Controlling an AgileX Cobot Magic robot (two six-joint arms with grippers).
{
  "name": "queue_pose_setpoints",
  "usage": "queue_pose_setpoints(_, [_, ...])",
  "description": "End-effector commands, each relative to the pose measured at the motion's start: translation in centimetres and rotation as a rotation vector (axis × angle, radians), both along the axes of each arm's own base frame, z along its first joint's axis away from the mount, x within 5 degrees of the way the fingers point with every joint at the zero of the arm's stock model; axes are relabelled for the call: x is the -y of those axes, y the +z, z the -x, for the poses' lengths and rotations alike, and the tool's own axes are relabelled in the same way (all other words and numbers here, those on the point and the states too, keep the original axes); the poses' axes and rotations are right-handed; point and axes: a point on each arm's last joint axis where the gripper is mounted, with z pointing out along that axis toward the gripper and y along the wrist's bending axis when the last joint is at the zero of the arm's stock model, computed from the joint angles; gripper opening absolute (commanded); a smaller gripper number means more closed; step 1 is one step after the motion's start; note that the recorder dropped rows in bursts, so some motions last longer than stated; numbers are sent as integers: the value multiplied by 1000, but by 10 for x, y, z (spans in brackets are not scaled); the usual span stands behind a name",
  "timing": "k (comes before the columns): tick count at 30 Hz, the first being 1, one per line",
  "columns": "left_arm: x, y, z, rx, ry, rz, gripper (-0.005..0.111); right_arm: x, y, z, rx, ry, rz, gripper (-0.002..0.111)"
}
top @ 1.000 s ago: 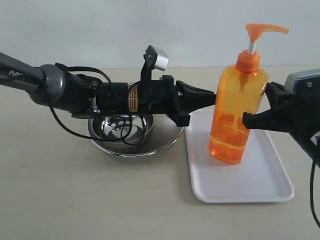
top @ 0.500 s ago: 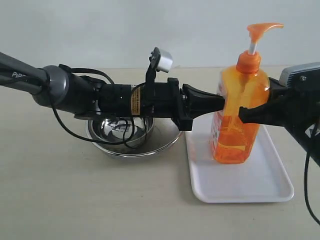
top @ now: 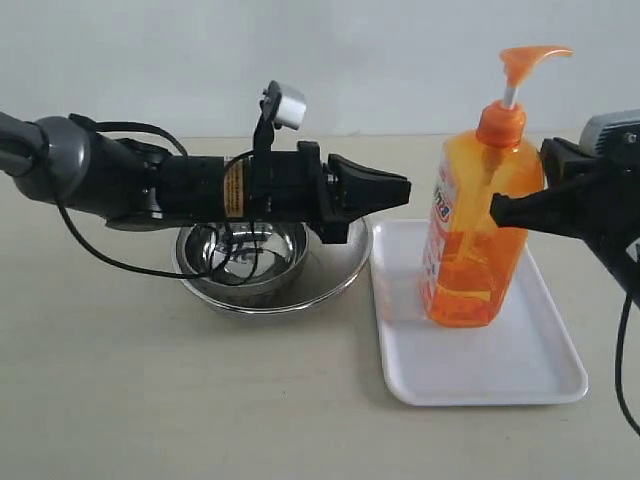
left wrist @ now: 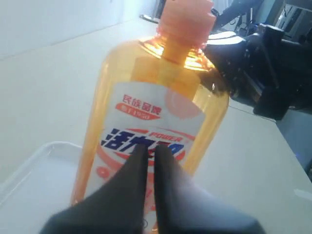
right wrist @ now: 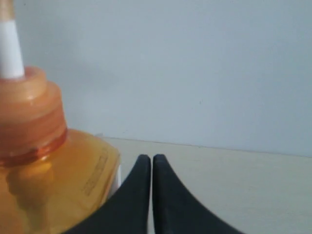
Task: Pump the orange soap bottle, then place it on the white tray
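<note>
The orange soap bottle (top: 470, 230) stands upright on the white tray (top: 480, 375), its pump head raised. My left gripper (top: 405, 187) is shut and empty, pointing at the bottle's label from the left with a small gap between them. In the left wrist view the label (left wrist: 146, 112) fills the space just beyond the shut gripper (left wrist: 151, 148), and a tray corner (left wrist: 29, 170) shows below. My right gripper (top: 495, 209) is shut and empty at the bottle's right shoulder. In the right wrist view the bottle (right wrist: 44, 180) lies beside the gripper (right wrist: 152, 158), not between its fingers.
A round steel bowl (top: 270, 275) sits on the table left of the tray, under my left arm. A loose black cable hangs from that arm into the bowl. The beige table runs to a pale wall behind.
The bottle has turned a little where it stood on the tray, and its label now shows. My left gripper has drawn back to the left, away from the bottle. The right gripper shifted slightly right.
</note>
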Motion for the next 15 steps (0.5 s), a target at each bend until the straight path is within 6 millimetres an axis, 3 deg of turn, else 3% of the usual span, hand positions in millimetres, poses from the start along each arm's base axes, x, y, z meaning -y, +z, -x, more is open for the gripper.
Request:
queue_pose_setpoints(1, [-11,9,8,16,40,12,5,13,16,16,66,-76,-6,0])
queue_pose_setpoints(7, [-25,39,36,82,71,37,5,30,31,50,158,-127,-47,0])
queue_pose_setpoints(11, [-51,79,85,140,135,76,5,47,39,72,192,-211,-120,0])
queue_pose_setpoints(15, [-75,108,128,188,218,105,5,48,34,76,101,-204,-140,0])
